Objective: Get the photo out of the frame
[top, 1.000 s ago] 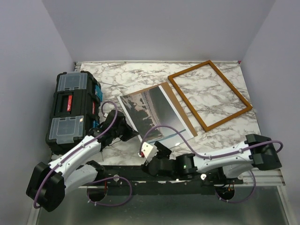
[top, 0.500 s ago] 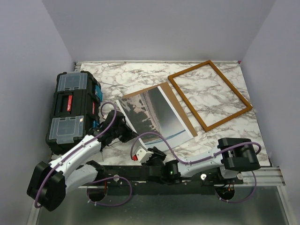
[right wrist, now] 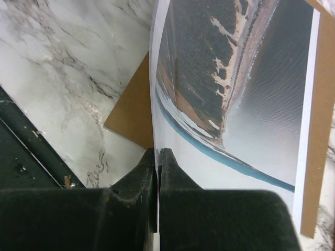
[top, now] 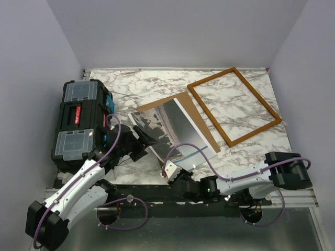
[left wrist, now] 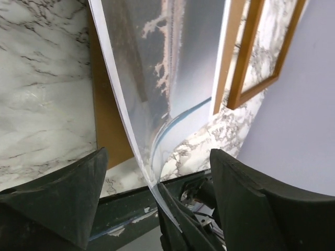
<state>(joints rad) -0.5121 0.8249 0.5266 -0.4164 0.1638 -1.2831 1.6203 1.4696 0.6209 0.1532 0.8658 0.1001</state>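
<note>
Clearly thin, floppy sheet: photo (top: 175, 125) bows, near edge lifted and curled. Judged light, easily creased, with glossy face likely slippery. Best hold: pale border at edge, not printed face. Photo sits just left of frame (top: 234, 104), out of it, partly on board (top: 159, 101). Long axis roughly parallel to frame's long sides, near short end raised. Right gripper (right wrist: 157, 157) clamped on near edge. Left gripper (left wrist: 157, 157) spread, sheet edge between fingers, ungripped.

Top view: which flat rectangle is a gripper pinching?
The glossy grey-white landscape photo, pinched by the right gripper; the brown backing board and orange-brown wooden frame lie ungripped.
</note>
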